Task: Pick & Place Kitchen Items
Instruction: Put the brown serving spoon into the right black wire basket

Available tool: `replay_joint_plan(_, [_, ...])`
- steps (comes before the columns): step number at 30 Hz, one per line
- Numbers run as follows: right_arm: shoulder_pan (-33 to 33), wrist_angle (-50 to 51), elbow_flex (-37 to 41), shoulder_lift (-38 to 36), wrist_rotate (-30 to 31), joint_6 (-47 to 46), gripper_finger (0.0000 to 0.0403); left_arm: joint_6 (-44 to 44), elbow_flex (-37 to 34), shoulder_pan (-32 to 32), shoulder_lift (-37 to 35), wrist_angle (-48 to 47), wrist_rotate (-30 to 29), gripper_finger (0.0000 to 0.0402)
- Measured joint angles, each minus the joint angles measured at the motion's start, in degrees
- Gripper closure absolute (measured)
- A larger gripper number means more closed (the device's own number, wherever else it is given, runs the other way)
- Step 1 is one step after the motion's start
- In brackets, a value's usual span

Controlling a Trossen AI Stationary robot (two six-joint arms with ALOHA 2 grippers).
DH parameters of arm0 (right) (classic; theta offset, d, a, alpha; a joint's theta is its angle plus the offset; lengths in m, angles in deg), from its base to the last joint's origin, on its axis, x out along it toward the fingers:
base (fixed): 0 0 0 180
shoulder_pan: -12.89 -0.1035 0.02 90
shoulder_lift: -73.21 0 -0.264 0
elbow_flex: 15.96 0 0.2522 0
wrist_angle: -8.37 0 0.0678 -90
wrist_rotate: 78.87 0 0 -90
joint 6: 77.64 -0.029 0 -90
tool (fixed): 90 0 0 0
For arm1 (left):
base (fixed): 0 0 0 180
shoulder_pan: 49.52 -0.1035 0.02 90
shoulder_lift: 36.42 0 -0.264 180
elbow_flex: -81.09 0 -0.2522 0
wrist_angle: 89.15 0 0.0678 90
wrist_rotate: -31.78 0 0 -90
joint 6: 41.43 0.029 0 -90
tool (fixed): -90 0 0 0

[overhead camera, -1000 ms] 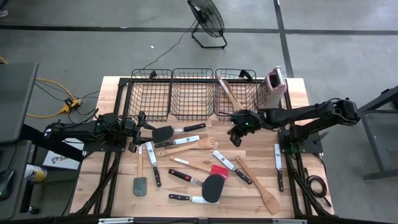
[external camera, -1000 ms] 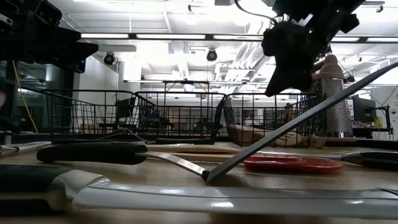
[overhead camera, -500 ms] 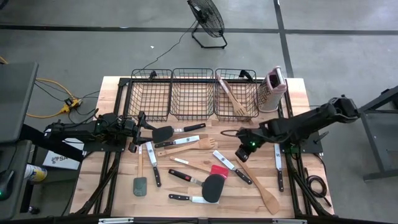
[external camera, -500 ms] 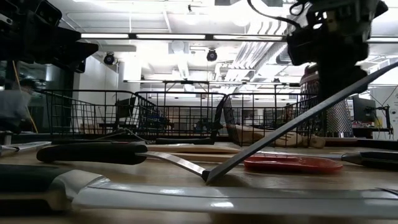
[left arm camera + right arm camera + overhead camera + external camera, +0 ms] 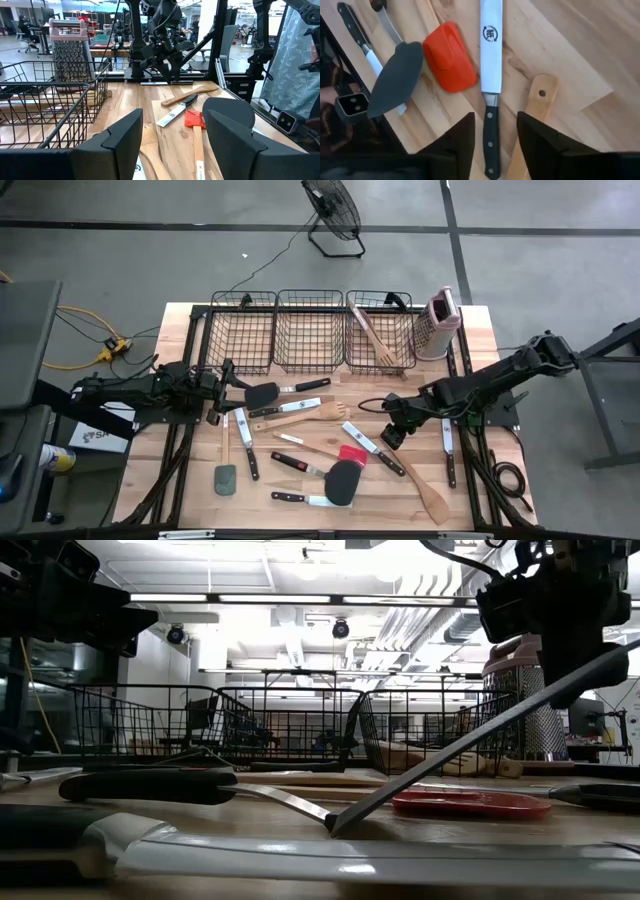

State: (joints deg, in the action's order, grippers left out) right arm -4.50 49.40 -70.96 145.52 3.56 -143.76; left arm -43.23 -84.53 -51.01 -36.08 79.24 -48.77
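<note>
The left gripper (image 5: 222, 388) waits at the table's (image 5: 480, 330) 9 o'clock side, its fingers (image 5: 120, 145) spread wide and grasping nothing, pointing toward a black spatula (image 5: 262, 394) just off its tips. At 5 o'clock from that gripper a grey spatula (image 5: 225, 477) with a pale wooden handle lies lengthwise, and beside it a black-handled knife (image 5: 246, 442).

Along the table's 12 o'clock edge stand three black wire baskets; the left basket (image 5: 243, 335) and middle basket (image 5: 311, 332) show no utensils, while the right basket (image 5: 379, 332) holds wooden utensils (image 5: 373, 335). At 3 o'clock from the right basket the pink-and-white box grater (image 5: 440, 322) stands upright.

Mid-table, more kitchen items lie scattered: a wooden spork (image 5: 300, 420), a red spatula head (image 5: 351, 454), a large black spatula (image 5: 342, 480) at 6 o'clock from the red one, and small knives near the 6 o'clock edge.

The right gripper (image 5: 394, 431) hangs low over the table right of centre, its fingers (image 5: 542, 142) parted and released, with nothing between them. Directly under it lies a steel knife (image 5: 490, 85) with a black handle, the handle lined up with the gap between the fingers; the red spatula head is just beside the blade, and a wooden spatula (image 5: 420, 480) lies on the handle's other side, running toward 5 o'clock. Further right one more knife lies lengthwise.
</note>
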Motion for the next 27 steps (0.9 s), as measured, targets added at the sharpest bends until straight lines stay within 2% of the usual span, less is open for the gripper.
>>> replay_joint_plan(7, [-4.96,-0.05,-0.02,0.0,2.25,-5.92,0.0263,0.0,0.0,0.01,0.01,0.0,0.0,0.019])
replay_joint_plan(16, [-15.9,0.24,-2.08,1.3,8.19,-15.3,0.0278,0.0,0.0,0.02,0.02,0.0,-0.01,0.019])
replay_joint_plan(21, [-21.98,1.5,-5.32,6.65,8.65,-20.45,0.0278,0.0,0.0,0.02,0.02,0.0,-0.02,0.019])
replay_joint_plan(27, [-25.43,10.84,-12.47,14.85,6.09,-24.06,0.0278,0.0,0.0,0.01,0.01,0.0,0.0,0.019])
